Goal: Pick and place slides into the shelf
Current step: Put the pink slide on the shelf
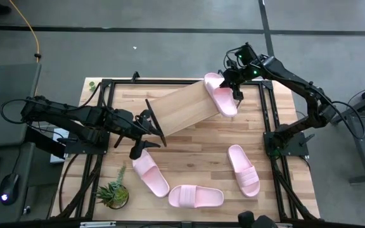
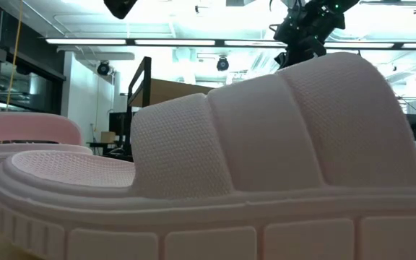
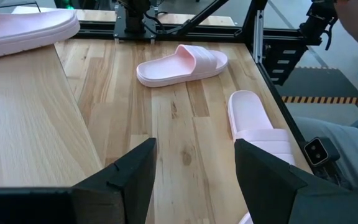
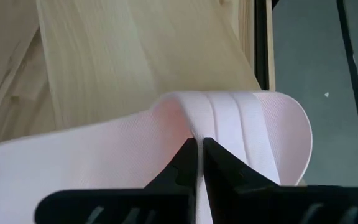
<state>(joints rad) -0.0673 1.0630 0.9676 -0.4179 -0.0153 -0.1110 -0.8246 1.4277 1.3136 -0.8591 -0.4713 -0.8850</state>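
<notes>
Your right gripper (image 4: 199, 163) is clenched on the strap of one slide (image 1: 221, 95), fingertips pinched together with the pink strap bunched between them. It holds that sandal at the far right end of the shelf (image 1: 181, 111); the sole appears to lie on or just over the board's edge, but you cannot confirm full contact from above.

Your left gripper (image 3: 194, 171) stands partly open and empty, hanging over the bare tabletop (image 1: 201, 142) near the shelf's left end, close to a second slide (image 1: 149, 173).

Progress, as judged from how things lie: one sandal is at the shelf and not yet let go. Three remain on the table: the second slide by the left gripper, a third slide (image 1: 196, 197) at the near edge, and a fourth slide (image 1: 243, 169) toward the right. So you are early in the job, with the first placement unfinished.

Hard to read:
- The low view is almost filled by a slide close to the lens, so part of the shelf and the far table are blocked there.
- In the right wrist view the held strap hides where the sole meets the board.
- The shelf's frame is mostly concealed beneath the board.
- A small potted plant (image 1: 113, 192) sits at the near left corner, clear of the work.
</notes>
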